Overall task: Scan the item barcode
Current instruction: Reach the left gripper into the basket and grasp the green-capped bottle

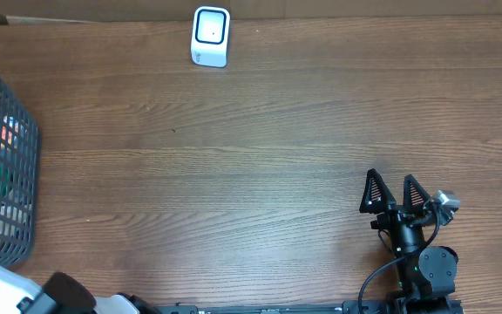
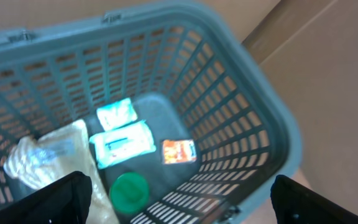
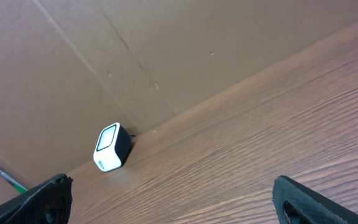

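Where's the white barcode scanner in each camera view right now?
Overhead: scanner at top, left of centre, near the far edge of the table.
Left wrist: not in it; only the basket shows.
Right wrist: lower left, beside the cardboard wall.
Shared landmark: the wood table, in overhead and right wrist.

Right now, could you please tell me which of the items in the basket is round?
The green item: it alone is circular; the others are flat rectangular packets and a crinkled clear bag.
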You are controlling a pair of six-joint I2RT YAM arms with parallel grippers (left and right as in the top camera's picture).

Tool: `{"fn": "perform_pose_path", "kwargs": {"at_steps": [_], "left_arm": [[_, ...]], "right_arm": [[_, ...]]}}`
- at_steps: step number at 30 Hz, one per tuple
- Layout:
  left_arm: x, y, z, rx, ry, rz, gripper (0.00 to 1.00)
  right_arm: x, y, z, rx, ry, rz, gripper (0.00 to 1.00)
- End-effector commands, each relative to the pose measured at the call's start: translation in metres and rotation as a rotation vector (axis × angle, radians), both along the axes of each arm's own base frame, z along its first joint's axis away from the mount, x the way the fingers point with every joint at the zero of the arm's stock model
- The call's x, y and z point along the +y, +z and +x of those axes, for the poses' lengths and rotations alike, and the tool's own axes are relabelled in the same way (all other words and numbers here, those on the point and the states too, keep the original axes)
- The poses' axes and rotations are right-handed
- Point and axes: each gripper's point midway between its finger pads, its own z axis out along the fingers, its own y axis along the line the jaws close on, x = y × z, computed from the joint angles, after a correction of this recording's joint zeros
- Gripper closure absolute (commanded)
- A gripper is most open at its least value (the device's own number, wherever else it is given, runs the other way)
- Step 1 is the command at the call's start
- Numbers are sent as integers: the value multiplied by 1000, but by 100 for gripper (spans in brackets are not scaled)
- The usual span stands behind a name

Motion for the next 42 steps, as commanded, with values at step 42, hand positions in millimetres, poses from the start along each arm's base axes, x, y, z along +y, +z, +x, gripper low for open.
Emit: {"fn": "perform_pose_path", "kwargs": {"at_steps": [42], "left_arm": [[11,-270,12,480,-8,-513,0]], "right_arm": [[-1,-2,0,-3,-6,-11,0]]}}
